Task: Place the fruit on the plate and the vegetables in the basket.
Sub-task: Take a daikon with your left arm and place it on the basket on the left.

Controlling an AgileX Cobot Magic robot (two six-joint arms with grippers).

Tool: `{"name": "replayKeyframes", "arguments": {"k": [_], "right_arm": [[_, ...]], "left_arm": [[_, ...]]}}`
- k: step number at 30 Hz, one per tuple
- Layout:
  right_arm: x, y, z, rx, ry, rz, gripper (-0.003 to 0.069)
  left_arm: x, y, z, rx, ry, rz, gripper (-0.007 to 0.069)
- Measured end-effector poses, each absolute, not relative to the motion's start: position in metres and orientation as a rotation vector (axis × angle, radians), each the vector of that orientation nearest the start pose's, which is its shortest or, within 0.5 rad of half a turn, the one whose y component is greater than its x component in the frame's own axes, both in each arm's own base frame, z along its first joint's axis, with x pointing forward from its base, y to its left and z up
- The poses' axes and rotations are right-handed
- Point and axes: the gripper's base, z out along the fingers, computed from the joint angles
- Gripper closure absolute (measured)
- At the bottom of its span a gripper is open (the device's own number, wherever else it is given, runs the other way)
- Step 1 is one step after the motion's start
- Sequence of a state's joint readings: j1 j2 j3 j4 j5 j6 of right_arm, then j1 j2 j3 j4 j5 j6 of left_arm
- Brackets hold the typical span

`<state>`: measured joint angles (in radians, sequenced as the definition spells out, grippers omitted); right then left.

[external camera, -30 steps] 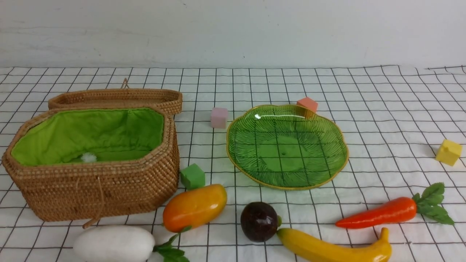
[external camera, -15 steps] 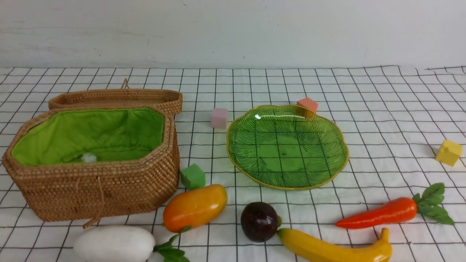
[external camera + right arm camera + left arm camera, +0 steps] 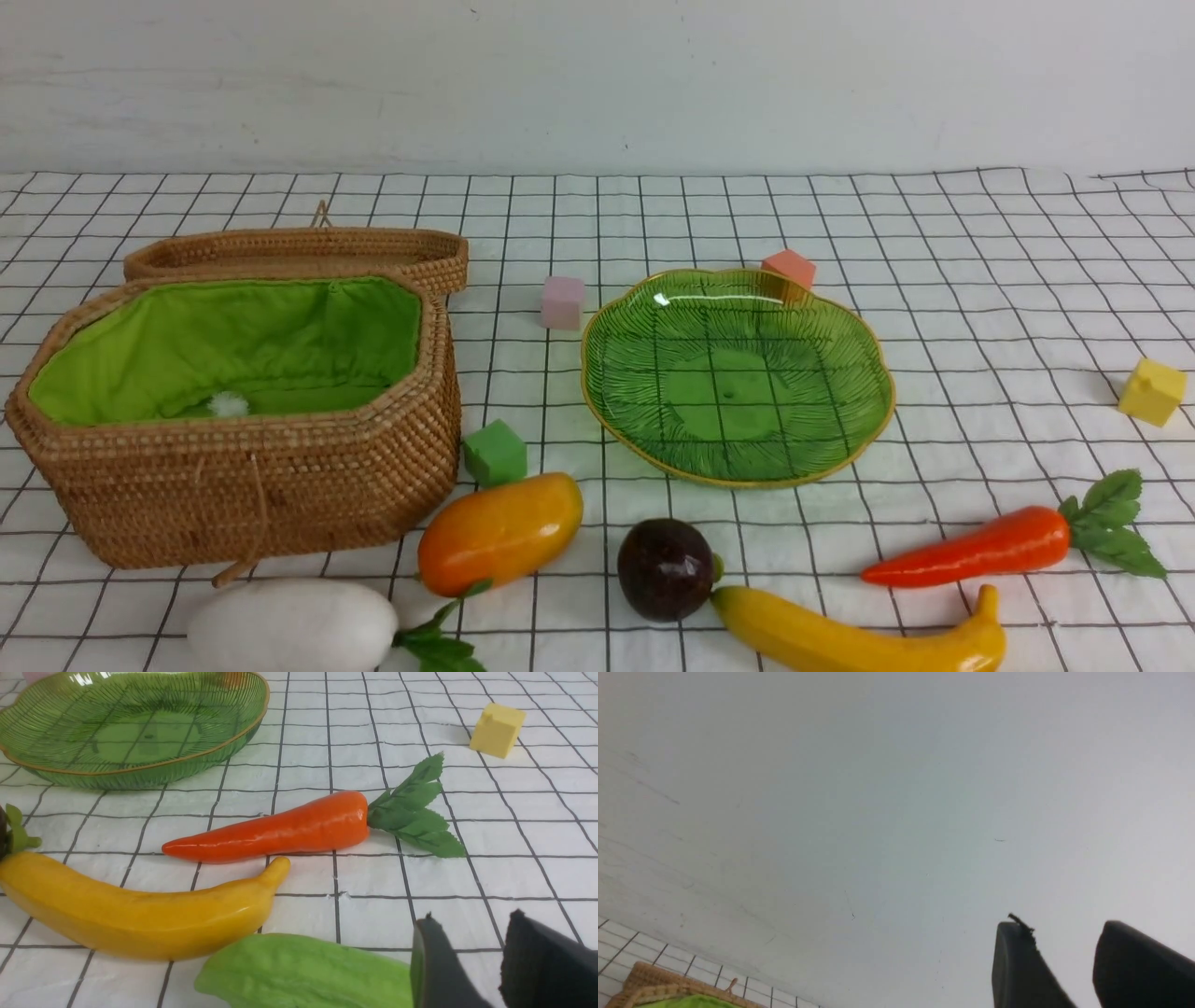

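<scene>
**Glass plate bare, wicker basket open: sorting not yet begun**

Three fruits lie along the near edge of the table (image 3: 980,280): the mango (image 3: 499,532) just in front of the basket's corner, the purple ball (image 3: 665,569) beside it, and the banana (image 3: 854,639) touching that ball at its stem end. Beyond them sits the plate (image 3: 738,383), with nothing on it. The carrot (image 3: 966,546) lies just behind the banana, and the radish (image 3: 294,623) rests in front of the basket (image 3: 243,504). The basket's lid (image 3: 299,250) is thrown back and its green lining holds only a small white tuft. Four foam cubes are scattered round the plate and can be ignored.

No item has been sorted, so the first pick is the step in hand. The right pincer (image 3: 472,919) hovers low near the banana and carrot, its fingers apart and empty. A pale green lumpy thing (image 3: 303,970), which I cannot identify, lies right beside it. The left pincer (image 3: 1064,928) faces the wall, fingers also apart, gripping nothing.

The radish looks like the likely first target. The next move would need the left arm to straddle its middle without nudging the basket or the mango.
</scene>
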<state>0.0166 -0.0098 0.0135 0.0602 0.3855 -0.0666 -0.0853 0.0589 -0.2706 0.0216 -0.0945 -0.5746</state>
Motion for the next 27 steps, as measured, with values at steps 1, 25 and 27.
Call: {"name": "replayKeyframes", "arguments": {"k": [1,25,27], "right_arm": [[0.052,0.003,0.175,-0.041,1.872,0.025,0.0416],[0.052,0.003,0.175,-0.041,1.872,0.025,0.0416],[0.052,0.003,0.175,-0.041,1.872,0.025,0.0416]], "left_arm": [[0.039,-0.003,0.317,-0.283,1.195,-0.557,0.0386],[0.174,-0.035,0.265,-0.9,2.528,-0.584,0.0285],[0.182,-0.038,0.256,-0.916,2.558,-0.589,0.0239]]}}
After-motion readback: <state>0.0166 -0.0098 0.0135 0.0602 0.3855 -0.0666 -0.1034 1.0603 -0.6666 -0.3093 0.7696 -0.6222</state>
